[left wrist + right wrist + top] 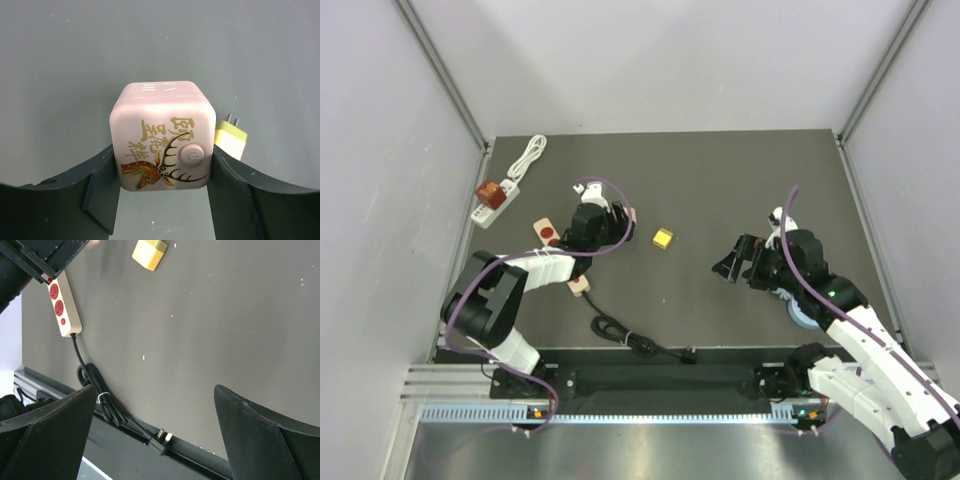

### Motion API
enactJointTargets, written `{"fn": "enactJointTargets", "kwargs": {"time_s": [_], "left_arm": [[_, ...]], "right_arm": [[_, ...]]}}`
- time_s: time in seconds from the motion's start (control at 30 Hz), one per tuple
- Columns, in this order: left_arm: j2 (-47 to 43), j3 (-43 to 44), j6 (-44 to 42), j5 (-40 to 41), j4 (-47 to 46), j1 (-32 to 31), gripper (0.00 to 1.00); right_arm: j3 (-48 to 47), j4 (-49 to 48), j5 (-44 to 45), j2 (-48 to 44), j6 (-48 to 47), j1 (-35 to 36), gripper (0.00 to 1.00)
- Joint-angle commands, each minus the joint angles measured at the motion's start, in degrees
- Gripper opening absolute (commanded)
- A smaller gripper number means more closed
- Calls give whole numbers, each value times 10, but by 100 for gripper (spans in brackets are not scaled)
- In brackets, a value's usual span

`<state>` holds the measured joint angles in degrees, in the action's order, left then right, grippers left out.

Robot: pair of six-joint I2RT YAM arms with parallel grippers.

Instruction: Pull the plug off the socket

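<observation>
Pink glossy round-cornered cube socket [162, 135]

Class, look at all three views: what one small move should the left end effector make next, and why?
Probably open the left end effector and let go of the pink cube socket: the yellow plug lies apart from it, prongs bare, and the right end effector stands open, empty.
</observation>
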<state>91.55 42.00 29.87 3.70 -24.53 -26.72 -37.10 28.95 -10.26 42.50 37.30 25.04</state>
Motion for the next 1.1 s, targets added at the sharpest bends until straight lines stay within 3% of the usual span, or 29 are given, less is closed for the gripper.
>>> {"fn": "enactJointTargets", "kwargs": {"time_s": [0.0, 0.13, 0.17, 0.2, 0.23, 0.27, 0.57, 0.73, 0.87, 0.9, 1.07], "left_arm": [[3, -10, -15, -5, -86, 1, 18], [2, 17, -14, -6, 9, 1, 49], [2, 32, -17, -9, 25, 1, 50], [2, 34, -19, -12, 35, 0, 66], [-1, 34, -21, -19, 43, 1, 89], [-4, 34, -19, -20, 47, 0, 97], [-87, 49, -12, -5, 113, -3, 98], [-124, 67, -2, -34, 122, -50, 94], [-94, 91, 34, -108, 89, -102, 78], [-69, 97, 37, -115, 81, -132, 70], [50, 172, 22, -136, 31, -229, 55]], "right_arm": [[8, 11, 11, -5, 3, -5, 100], [16, 6, 3, 3, 5, -4, 100], [16, 5, 2, 3, 5, -6, 100], [17, 2, 2, 3, 5, -5, 100], [15, 1, 2, 3, 7, -5, 100], [14, 1, 3, 4, 7, -5, 100], [-2, 35, 32, -1, 16, -5, 100], [-72, 126, 160, -24, 39, -5, 100], [-150, 224, 266, -21, 44, -4, 100], [-166, 259, 303, -19, 45, -5, 100], [-279, 363, 396, 2, 21, -5, 100]]}}
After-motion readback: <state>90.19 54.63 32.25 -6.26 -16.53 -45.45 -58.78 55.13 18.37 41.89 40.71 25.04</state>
